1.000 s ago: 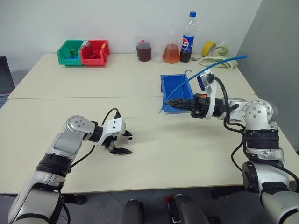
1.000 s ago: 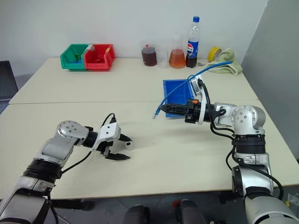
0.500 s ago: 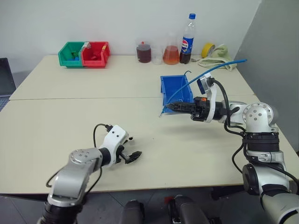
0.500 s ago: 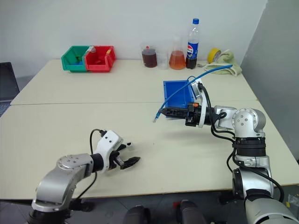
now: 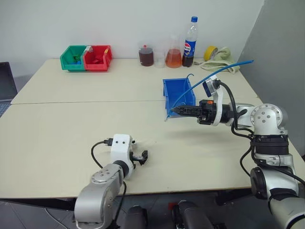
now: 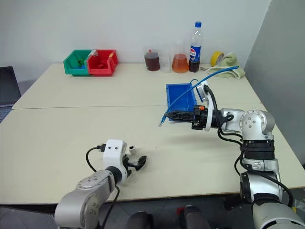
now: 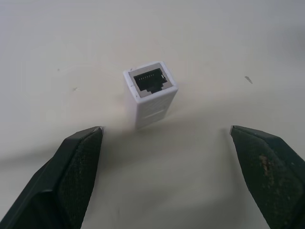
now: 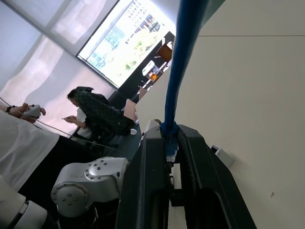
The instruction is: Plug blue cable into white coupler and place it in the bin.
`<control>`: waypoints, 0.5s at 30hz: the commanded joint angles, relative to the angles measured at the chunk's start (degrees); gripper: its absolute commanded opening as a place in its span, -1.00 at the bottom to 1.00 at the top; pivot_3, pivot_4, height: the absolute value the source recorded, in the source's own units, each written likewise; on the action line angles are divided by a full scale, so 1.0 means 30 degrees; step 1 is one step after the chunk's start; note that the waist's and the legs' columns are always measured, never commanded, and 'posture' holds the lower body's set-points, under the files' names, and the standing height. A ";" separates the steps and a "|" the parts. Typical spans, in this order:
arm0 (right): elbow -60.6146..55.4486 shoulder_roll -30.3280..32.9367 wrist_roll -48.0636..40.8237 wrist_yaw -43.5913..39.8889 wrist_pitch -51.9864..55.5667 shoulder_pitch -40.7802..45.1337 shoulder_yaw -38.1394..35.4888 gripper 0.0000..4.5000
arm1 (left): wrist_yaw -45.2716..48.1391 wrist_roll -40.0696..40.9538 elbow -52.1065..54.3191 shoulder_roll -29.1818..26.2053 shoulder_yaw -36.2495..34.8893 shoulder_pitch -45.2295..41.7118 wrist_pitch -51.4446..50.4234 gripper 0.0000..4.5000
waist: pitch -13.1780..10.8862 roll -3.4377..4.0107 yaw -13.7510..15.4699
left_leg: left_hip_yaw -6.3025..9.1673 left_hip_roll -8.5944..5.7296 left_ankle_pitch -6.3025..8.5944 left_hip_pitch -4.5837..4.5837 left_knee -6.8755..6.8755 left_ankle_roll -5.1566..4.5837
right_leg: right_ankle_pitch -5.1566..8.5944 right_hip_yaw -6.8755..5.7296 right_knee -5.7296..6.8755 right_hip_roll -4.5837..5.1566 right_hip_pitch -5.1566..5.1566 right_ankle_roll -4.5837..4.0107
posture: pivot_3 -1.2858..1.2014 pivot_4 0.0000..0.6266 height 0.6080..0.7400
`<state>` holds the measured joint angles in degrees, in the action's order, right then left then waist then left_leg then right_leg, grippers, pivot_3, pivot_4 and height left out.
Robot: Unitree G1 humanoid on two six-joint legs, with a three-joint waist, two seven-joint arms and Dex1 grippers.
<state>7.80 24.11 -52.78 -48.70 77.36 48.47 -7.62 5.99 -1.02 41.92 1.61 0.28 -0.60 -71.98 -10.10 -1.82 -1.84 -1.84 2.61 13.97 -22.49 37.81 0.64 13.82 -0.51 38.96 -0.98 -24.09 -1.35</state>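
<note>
We are seeing the white coupler standing socket-up on the desk, just ahead of the left pincer, whose fingers are spread wide and touching nothing. The right pincer is clenching the blue cable beside the bin.

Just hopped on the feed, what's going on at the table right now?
The right gripper is shut on the blue cable, holding it in the air next to the blue bin, with one plug end hanging just past its fingertips. The left gripper is open and lined up on the white coupler, which stands on the table between its fingers with its socket facing up, not yet gripped. The cable is not plugged in yet.
</note>
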 commanded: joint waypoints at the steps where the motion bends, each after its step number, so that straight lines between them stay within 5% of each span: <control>1: -0.0594 0.0285 -0.0474 -0.0162 0.0151 0.0371 -0.0216 -0.97 | -0.1926 -0.0951 -0.1149 0.0559 0.0393 0.0428 0.1177 0.99 | 0.0000 0.0000 -0.0001 | 0.0004 0.0000 0.0000 0.0001 0.0000 0.0000 | 0.0000 -0.0004 0.0001 -0.0001 0.0000 0.0001 | 0.03 -0.52 1.00; 15: -0.0624 0.0339 -0.0447 0.0001 0.0111 0.0411 -0.0358 -0.97 | -0.2973 -0.0989 -0.2073 0.0218 0.0791 -0.0303 0.2404 0.99 | -0.0002 -0.0002 0.0009 | 0.0025 -0.0005 0.0000 -0.0073 -0.0003 -0.0003 | 0.0000 -0.0025 -0.0051 -0.0010 -0.0031 0.0000 | 0.03 -0.52 1.00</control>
<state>7.67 24.73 -52.84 -48.48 78.05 48.47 -7.66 -2.25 -3.60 36.57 2.48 2.46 -1.47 -64.33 -10.10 -1.83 -1.82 -1.76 2.59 13.97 -22.71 37.80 0.63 13.82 -0.59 38.80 -1.01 -24.18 -1.34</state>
